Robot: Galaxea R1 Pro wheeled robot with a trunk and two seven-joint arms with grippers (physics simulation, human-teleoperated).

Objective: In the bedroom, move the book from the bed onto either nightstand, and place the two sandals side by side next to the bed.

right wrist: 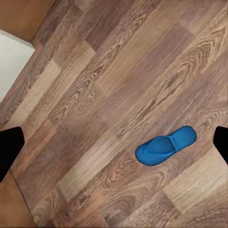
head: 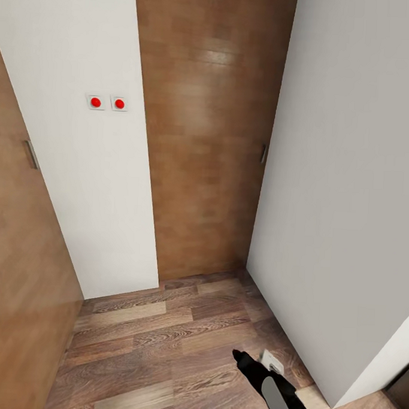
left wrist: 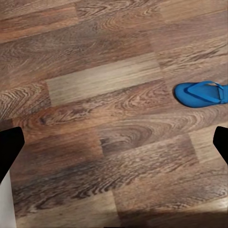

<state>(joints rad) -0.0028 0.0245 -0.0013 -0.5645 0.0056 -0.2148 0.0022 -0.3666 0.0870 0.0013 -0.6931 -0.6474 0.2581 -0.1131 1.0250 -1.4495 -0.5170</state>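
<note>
Both of my grippers hang above the wood-plank floor (head: 162,334) with nothing between their fingers: in the left wrist view the left gripper (left wrist: 114,140) shows only as two dark fingertips far apart at the frame's edges, so it stands spread and empty, and the right gripper (right wrist: 114,142) looks the same in its own view, wide and holding nothing. At the bottom right of the head view my right arm (head: 270,385) reaches forward and down, low over the planks, which I judge is a carrying-ready pose while I am driving, not a reach for anything. Nearest to me is one blue sandal (right wrist: 165,145), lying flat on the floor; its tip just peeks in at the bottom edge of the head view, and it sits at the right edge of the left wrist view. I cannot say whether this is where it is meant to end up, since no bed shows here. Farther on, the floor runs into a narrow corner: a brown door (head: 208,127) straight ahead in the upper middle, a white wall (head: 81,162) with two red buttons (head: 108,103) at upper left, and another white wall (head: 344,176) on the right. A small white part of my right arm shows low by that wall. Book and nightstand are somewhere I must still turn towards.
</note>
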